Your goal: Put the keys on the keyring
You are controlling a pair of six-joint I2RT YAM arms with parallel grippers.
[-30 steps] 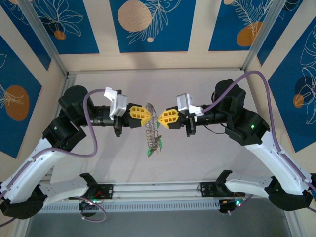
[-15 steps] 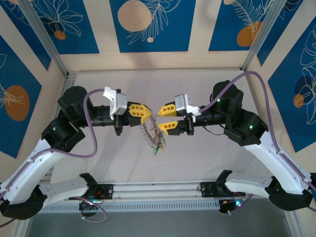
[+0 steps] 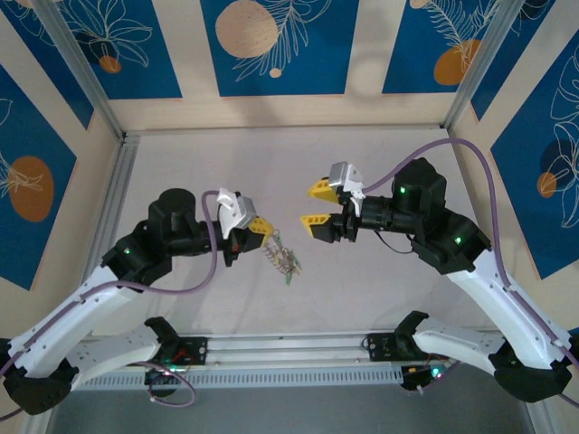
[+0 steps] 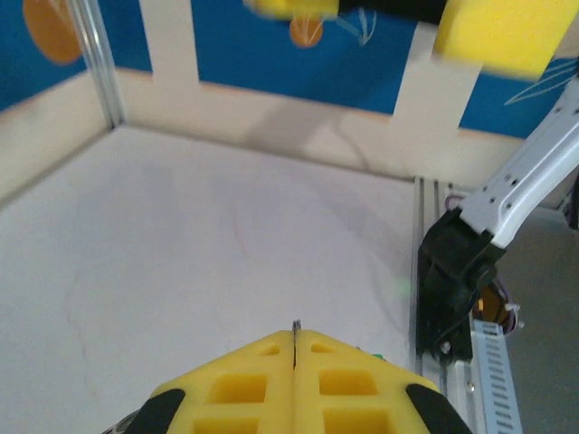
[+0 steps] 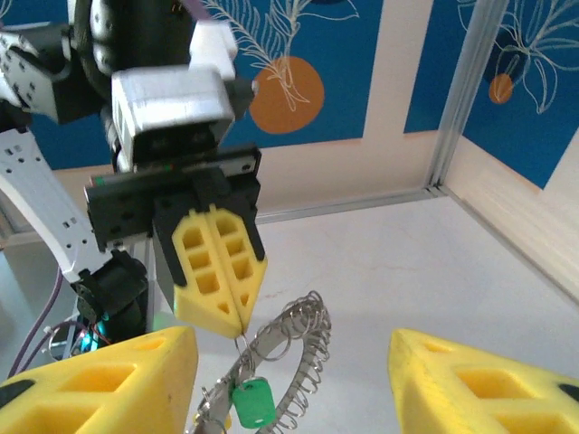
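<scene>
The left gripper (image 3: 259, 231), jaws closed, pinches the keyring (image 5: 303, 357), which dangles over the bench (image 3: 181, 163); the right gripper (image 3: 313, 207) stands open nearby. A green key (image 5: 251, 402) hangs on it, so threading looks partly done; other keys are unclear

Seen from above, the keys (image 3: 288, 260) hang in one tangle too small to count or tell apart, with only a speck of green readable; the spot where the keyring (image 3: 274, 246) meets the left gripper (image 3: 266, 232) is covered by its pressed-together yellow fingers; from the left wrist, those fingers (image 4: 271, 389) are cut by the bottom edge and cover what they pinch, save a thin sliver at the seam; the right gripper's fingers (image 4: 493, 32) are yellow blurs clipped at the top; from the right wrist, the ring's lower coils, the keys beside a green head (image 5: 251, 402) and that camera's own fingers (image 5: 99, 384) run off the bottom edge.
</scene>
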